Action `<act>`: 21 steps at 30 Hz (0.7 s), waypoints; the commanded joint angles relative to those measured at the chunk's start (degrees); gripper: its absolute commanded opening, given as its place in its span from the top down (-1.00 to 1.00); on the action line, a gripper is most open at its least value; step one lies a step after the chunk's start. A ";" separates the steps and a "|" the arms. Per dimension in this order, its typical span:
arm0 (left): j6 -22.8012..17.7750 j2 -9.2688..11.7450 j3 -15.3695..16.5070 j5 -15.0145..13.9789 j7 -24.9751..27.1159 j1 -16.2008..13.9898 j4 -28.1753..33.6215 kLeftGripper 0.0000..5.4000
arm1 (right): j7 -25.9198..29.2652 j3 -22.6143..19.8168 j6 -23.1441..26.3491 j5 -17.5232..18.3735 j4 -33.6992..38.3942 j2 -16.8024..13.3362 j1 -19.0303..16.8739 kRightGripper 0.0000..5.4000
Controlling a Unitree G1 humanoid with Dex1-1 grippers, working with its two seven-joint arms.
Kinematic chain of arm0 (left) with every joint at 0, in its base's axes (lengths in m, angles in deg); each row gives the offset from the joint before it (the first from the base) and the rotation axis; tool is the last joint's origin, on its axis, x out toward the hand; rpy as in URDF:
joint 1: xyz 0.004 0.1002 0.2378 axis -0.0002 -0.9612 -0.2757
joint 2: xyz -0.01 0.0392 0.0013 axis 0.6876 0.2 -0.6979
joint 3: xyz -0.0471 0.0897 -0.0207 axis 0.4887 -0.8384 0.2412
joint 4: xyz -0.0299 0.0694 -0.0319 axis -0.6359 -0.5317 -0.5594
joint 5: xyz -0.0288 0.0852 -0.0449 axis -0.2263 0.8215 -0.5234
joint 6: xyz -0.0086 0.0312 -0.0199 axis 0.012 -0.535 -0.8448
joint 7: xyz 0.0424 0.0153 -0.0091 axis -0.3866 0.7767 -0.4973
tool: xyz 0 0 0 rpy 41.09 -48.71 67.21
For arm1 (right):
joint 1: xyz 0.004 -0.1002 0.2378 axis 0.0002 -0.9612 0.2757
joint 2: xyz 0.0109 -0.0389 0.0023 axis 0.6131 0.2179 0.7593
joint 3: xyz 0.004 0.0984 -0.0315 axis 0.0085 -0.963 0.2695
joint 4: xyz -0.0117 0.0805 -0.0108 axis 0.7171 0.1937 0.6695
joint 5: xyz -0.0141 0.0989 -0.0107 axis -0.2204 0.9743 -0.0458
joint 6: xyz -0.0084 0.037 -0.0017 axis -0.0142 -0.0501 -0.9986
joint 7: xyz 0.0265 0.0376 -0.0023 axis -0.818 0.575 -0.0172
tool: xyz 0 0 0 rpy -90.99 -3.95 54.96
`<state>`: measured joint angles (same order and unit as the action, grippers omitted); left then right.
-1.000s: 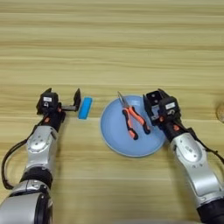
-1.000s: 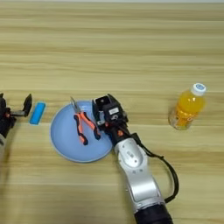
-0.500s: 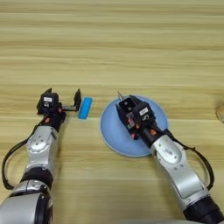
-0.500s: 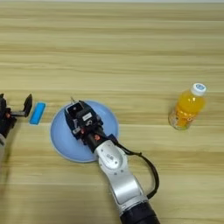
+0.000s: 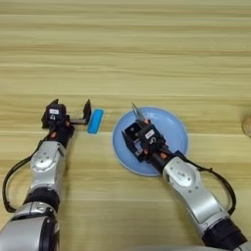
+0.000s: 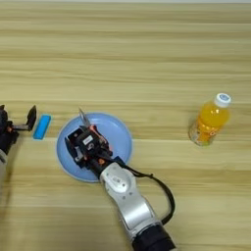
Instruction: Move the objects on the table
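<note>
The pliers lie on a round blue plate [image 5: 172, 128], and only their metal nose [image 5: 137, 112] and a bit of orange handle [image 6: 94, 130] show. My right gripper [image 5: 140, 142] is down on the plate directly over the pliers' handles and covers most of them. My left gripper [image 5: 71, 112] rests open on the table [image 5: 147, 59] at the left. Its nearer finger is just beside a small blue oblong block [image 5: 95, 121], not touching it.
An orange juice bottle [image 6: 210, 121] with a white cap stands upright on the right, well away from the plate. A black cable trails along my right forearm [image 5: 196, 191] at the front.
My right gripper has moved left from the plate's right side onto the pliers and is still moving. The left arm and blue block have not moved.
</note>
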<state>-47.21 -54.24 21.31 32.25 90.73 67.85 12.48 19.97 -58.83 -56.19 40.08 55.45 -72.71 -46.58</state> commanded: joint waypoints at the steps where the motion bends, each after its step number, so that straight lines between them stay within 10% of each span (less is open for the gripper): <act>1: 0.69 -0.29 -0.27 0.31 -0.30 -0.18 0.31 -1.00 | 0.75 0.69 -0.01 0.52 -2.27 2.95 1.92 0.09; 11: 0.80 -0.31 -0.28 0.30 -0.35 -0.51 0.73 -1.00 | 1.40 0.99 -0.09 1.00 -5.06 3.62 2.69 0.09; 21: 0.78 -0.35 -0.31 0.33 -0.45 -0.73 0.97 -1.00 | 1.18 1.65 -1.63 0.85 -4.16 3.17 2.35 -0.36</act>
<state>-46.86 -54.39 21.26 32.25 90.60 67.56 13.14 21.16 -57.79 -57.23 40.83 50.64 -72.60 -44.28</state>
